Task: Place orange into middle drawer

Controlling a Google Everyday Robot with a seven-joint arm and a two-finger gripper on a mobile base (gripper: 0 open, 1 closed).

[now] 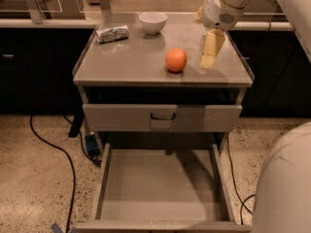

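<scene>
On cabinet top (pixel 126 57), orange (pixel 176 59) beside hand (pixel 209 64), grip unclear, middle drawer (pixel 160 188) open.

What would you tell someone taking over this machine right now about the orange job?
Gripper: hangs low over the cabinet top, just right of the orange, not touching it.
Orange: sits on the top, near the front edge.
Middle drawer: pulled wide open below, nothing in it.
Done: drawer open.
Left: grasp the orange, carry it down into the drawer, release.
</scene>
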